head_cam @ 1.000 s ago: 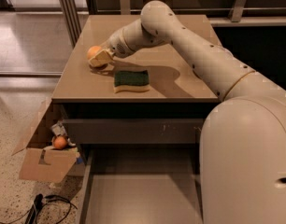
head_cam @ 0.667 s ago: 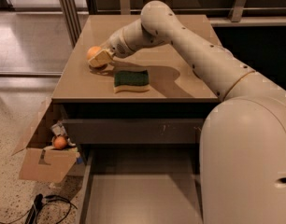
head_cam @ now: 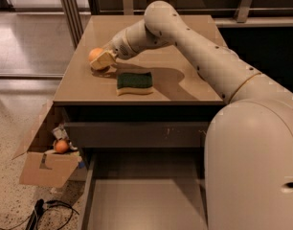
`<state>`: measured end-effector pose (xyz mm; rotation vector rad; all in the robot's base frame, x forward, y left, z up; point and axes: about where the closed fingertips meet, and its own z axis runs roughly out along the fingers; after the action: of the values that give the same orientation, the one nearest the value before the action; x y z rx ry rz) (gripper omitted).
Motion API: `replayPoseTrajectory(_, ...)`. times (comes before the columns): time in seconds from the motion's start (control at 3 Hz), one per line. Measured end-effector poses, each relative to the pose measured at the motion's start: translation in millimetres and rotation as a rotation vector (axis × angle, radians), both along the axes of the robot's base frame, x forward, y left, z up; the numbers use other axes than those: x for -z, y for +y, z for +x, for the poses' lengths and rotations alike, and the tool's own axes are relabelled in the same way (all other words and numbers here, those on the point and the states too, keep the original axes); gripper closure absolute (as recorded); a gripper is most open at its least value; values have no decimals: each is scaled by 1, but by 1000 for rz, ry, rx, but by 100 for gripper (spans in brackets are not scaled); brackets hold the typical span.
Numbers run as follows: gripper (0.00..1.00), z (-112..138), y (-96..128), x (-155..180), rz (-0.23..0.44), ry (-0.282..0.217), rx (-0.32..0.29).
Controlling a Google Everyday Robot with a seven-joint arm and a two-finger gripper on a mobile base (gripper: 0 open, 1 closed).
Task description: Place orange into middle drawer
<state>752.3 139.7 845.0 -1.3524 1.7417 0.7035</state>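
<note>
The orange (head_cam: 94, 54) sits on the tan countertop (head_cam: 185, 75) near its left edge. My gripper (head_cam: 101, 61) is at the orange, its pale fingers (head_cam: 104, 59) closed around the fruit's right and front side. The arm reaches from the right across the counter. The middle drawer (head_cam: 137, 195) is pulled out below the counter, a grey-brown tray with a bare flat floor, at the bottom of the view.
A green sponge with a yellow underside (head_cam: 134, 82) lies on the counter just right of and in front of the gripper. A cardboard box (head_cam: 43, 164) on the floor at left holds a small reddish-orange ball (head_cam: 61, 146). Cables (head_cam: 41, 212) lie on the floor.
</note>
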Motion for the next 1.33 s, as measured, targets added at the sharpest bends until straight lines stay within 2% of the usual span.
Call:
replayPoseTrajectory(0.33, 100, 0, 3, 2, -6, 7, -10)
replayPoseTrajectory(0.67, 100, 1, -1, -10, -12, -1, -9)
replayPoseTrajectory(1.33, 100, -19, -34, -56, -22, -79, 25)
